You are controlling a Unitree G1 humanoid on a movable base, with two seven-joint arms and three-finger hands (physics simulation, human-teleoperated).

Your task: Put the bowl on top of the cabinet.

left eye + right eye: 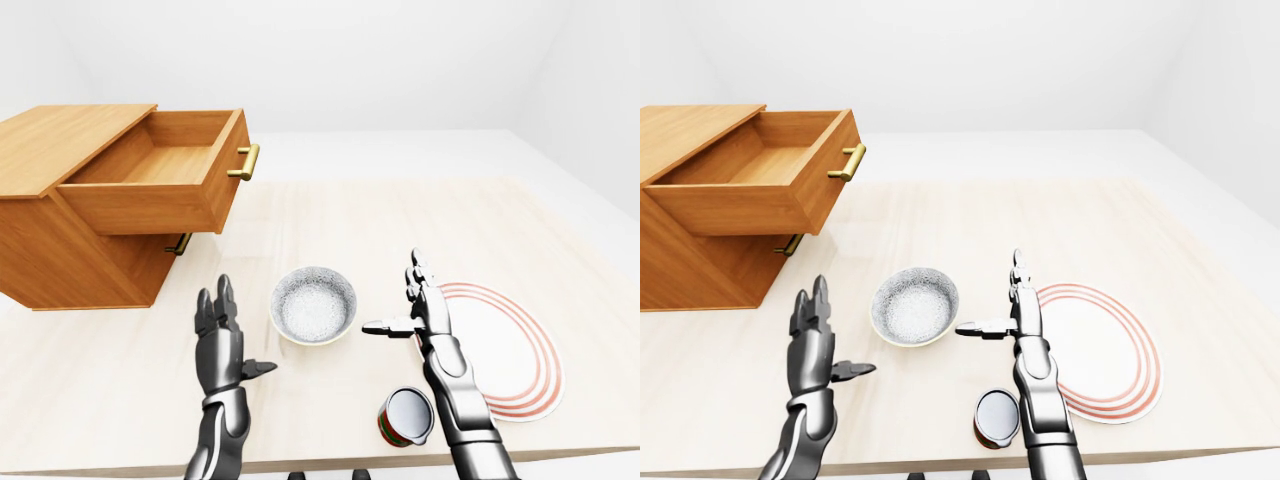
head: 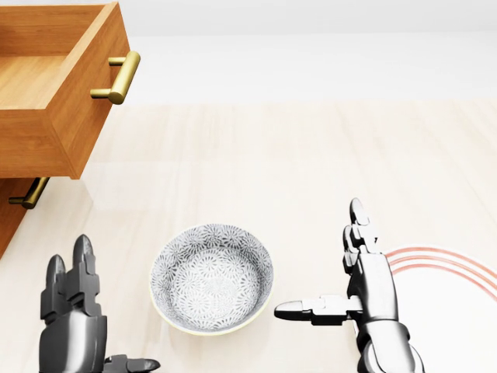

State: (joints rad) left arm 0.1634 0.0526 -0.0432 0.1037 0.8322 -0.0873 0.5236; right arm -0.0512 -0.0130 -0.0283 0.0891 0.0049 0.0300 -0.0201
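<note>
Flanking the bowl (image 2: 211,278) on the tabletop (image 1: 400,225), left hand (image 1: 221,346) and right hand (image 2: 372,292) hover spread-fingered and empty, apparently placed for a two-sided lift onto the cabinet (image 1: 62,146)

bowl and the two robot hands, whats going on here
The robot looks ready to lift the patterned bowl off the table. Its left hand and right hand stand open either side of it, neither touching. The bowl is meant for the top of the cabinet, whose upper drawer is pulled out.
</note>
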